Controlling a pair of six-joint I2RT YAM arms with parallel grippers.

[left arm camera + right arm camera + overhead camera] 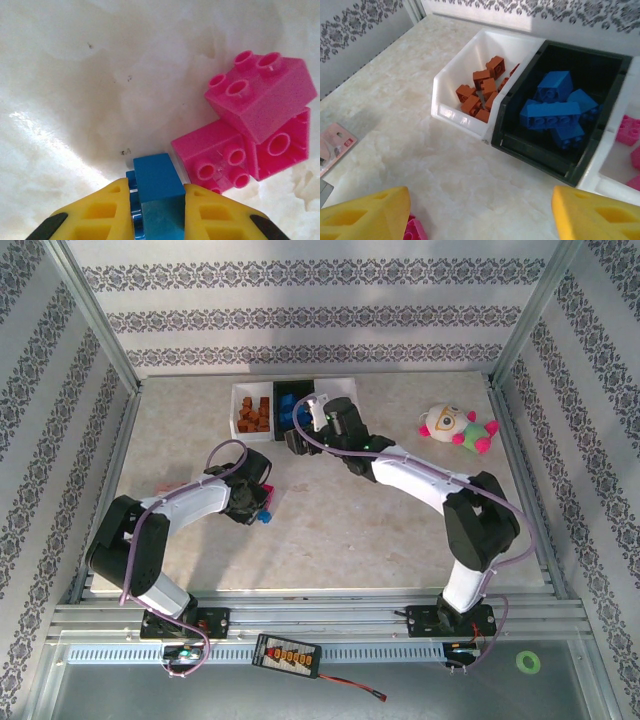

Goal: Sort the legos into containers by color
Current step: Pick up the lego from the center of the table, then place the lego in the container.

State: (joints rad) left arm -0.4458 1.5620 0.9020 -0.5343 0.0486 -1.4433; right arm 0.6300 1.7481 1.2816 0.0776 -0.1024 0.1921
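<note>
On the table (pixel 75 75), left gripper (pixel 157 200) clenched a blue lego (pixel 155 172), which might snag adjacent pink legos (pixel 250 135); right gripper (pixel 480 210) gaped.

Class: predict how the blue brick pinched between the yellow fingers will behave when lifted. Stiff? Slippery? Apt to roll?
The blue brick is probably rigid: its edges look undeformed in the left gripper's squeeze. Its smooth plastic sides might slip against the yellow fingers. Flat faces suggest it won't roll.
</note>
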